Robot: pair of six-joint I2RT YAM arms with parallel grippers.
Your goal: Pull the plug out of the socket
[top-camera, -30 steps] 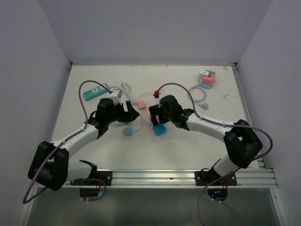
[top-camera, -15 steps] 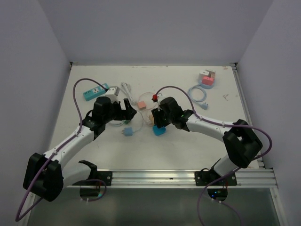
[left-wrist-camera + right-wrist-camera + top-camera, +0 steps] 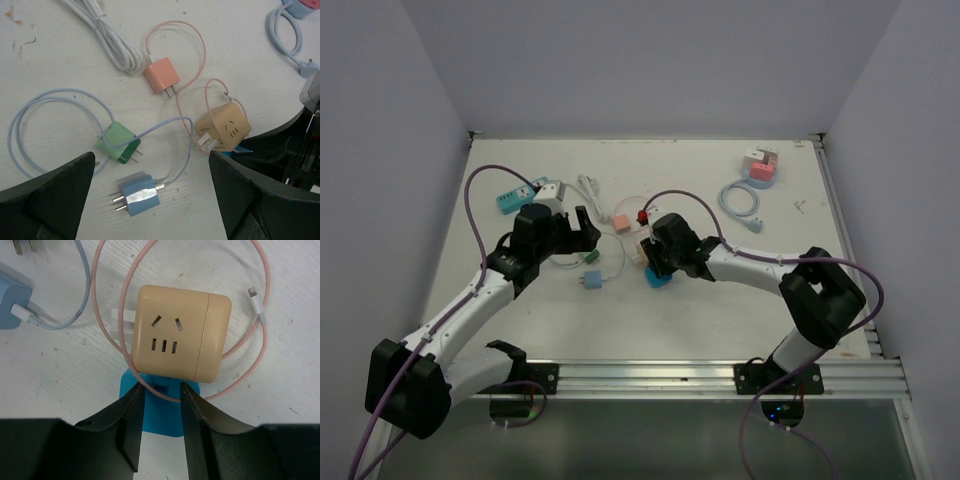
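Fingers (image 3: pixel 132 430) on your right gripper (image 3: pixel 162 390) sit close together w/ only a narrow gap, straddling the blue plug (image 3: pixel 161 417) at bottom centre of the right wrist view. Can't tell if they're actually pinching it, since the blue body shows wider than the gap. That plug butts against the bottom edge of the tan cube socket (image 3: pixel 177 332), which lies mid-frame on the white table (image 3: pixel 300 280). You've also got a white plug (image 3: pixel 120 322) jutting from the cube's left side, and a pink cable (image 3: pixel 265 340) looped around it. Your left gripper (image 3: pixel 151 170) is spread wide, holding nothing, w/ its fingers at the bottom corners of the left wrist view. Btwn them on the table lie a green plug (image 3: pixel 119 142) and a grey-blue plug (image 3: pixel 139 196), w/ a salmon charger (image 3: pixel 161 75) higher up and a white cord bundle (image 3: pixel 117 45) at upper left. In the top view a teal power strip (image 3: pixel 520 195) lies upper left, well apart from the cube.
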